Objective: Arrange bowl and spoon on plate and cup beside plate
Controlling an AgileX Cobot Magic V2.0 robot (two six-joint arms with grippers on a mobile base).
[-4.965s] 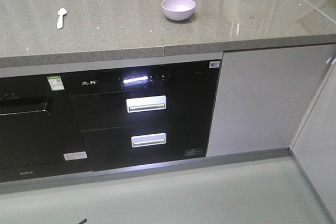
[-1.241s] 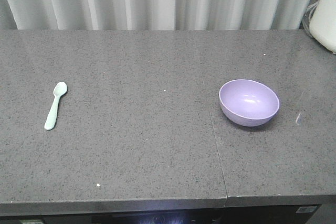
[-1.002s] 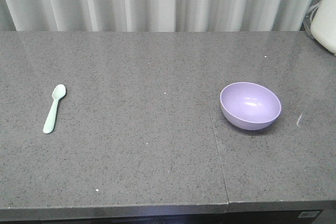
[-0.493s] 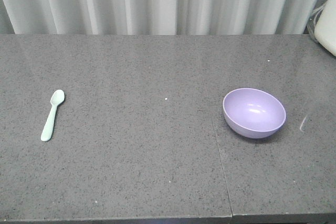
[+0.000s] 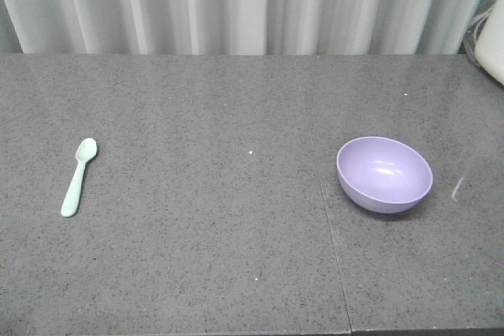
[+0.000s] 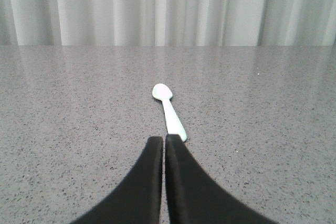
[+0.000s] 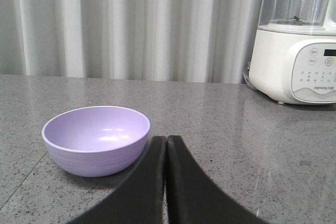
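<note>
1. Left fingers (image 6: 153, 169) pressed together, empty; spoon (image 6: 169, 113) straight ahead, handle twd them.
2. Right fingers (image 7: 152, 169) likewise closed, empty; bowl (image 7: 96, 139) upright, near, ahead-left.
3. Spoon & bowl well apart on counter (image 5: 205, 234).

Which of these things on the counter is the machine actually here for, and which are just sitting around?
Part of the job:
- bowl
- spoon
(The plate and cup it also needs are not in view.)

Just lying about:
- white kitchen appliance
- curtain
</note>
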